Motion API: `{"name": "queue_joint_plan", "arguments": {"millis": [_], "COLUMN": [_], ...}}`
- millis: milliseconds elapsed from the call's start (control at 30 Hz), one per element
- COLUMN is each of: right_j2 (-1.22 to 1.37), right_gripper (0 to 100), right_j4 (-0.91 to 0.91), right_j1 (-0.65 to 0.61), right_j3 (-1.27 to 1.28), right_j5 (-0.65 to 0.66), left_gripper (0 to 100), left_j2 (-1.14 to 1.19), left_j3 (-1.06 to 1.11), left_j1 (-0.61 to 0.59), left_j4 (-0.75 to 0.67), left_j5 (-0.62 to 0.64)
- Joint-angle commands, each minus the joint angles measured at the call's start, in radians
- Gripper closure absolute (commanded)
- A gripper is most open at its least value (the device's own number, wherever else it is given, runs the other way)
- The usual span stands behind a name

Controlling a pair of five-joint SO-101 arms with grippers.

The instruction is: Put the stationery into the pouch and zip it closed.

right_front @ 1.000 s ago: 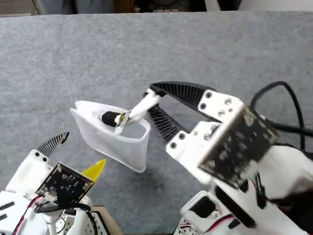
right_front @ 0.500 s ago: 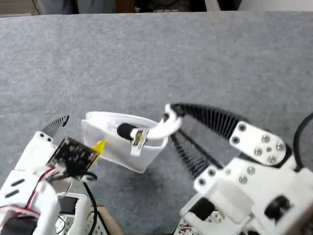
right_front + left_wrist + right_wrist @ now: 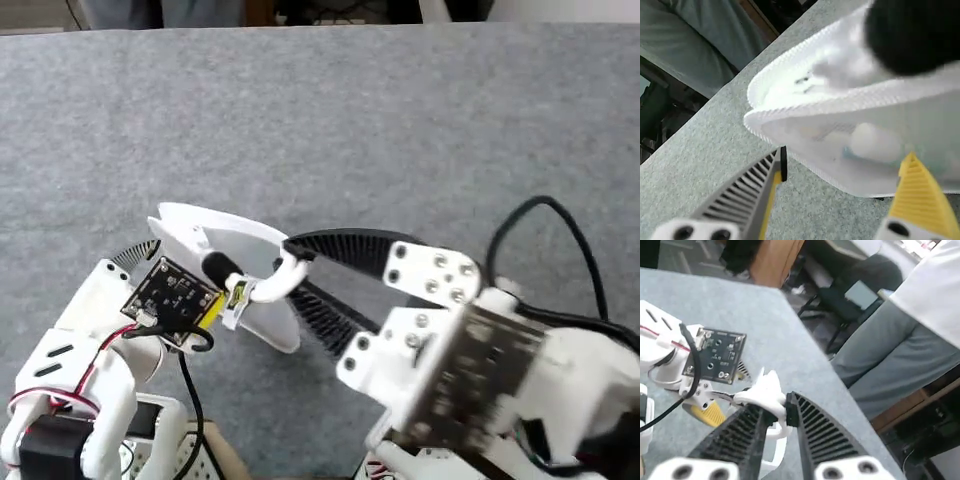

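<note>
My right jaws are clamped on the white marker with a black end (image 3: pixel 262 290), gripping its white barrel near the back. The black end points away from them, into the mouth of the white mesh pouch (image 3: pixel 235 240). The marker is only partly in: most of the barrel lies across the pouch's rim, between my right jaws and the opening, so I judge this item as mid-insertion, not delivered.

My left jaws are spread wide, with nothing pinched between them. The pouch's near corner sits just ahead of them, and the yellow fingertip (image 3: pixel 912 190) overlaps its lower edge. Through the mesh, just beyond that yellow tip, I can make out a pale rounded item (image 3: pixel 872 142), so I take at least one piece of stationery to be inside. What it is I cannot tell.

What is left: push the marker fully in, release it, and draw the zip. The mouth gapes open, and I cannot pick out the zip pull.

The pouch lies on the grey felt-like worktop (image 3: pixel 400 120). Crowding is my worry. The black camera board (image 3: pixel 172 297) on my left wrist sits just beside the marker's black end, close to my right jaws' path. The pouch's soft wall may fold under a push unless my left jaws steady it.
</note>
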Motion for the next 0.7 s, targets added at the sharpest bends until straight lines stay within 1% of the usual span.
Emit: {"name": "queue_joint_plan", "arguments": {"millis": [0, 67, 233, 300, 433, 533, 667], "right_j2": [-0.007, -0.005, -0.005, -0.005, -0.007, -0.007, -0.039], "right_gripper": [98.6, 98.6, 98.6, 98.6, 98.6, 98.6, 98.6], "right_j4": [0.005, 0.005, 0.005, 0.005, 0.005, 0.005, 0.005], "right_j1": [-0.015, -0.015, -0.012, 0.017, 0.110, 0.181, 0.232], "right_j3": [0.048, 0.088, 0.228, 0.271, 0.295, 0.295, 0.305], "right_j5": [-0.005, -0.005, -0.005, -0.005, -0.005, -0.005, -0.003], "left_gripper": [64, 64, 64, 64, 64, 64, 64], "left_j2": [-0.003, -0.003, 0.005, 0.005, 0.005, -0.003, -0.005], "left_j3": [-0.016, -0.018, -0.085, -0.104, -0.108, -0.091, -0.090], "left_j1": [0.010, 0.012, 0.030, 0.033, -0.021, -0.045, -0.073], "left_j4": [-0.020, -0.021, -0.034, -0.092, -0.186, -0.190, -0.189], "left_j5": [0.006, 0.028, 0.204, 0.282, 0.430, 0.453, 0.393]}}
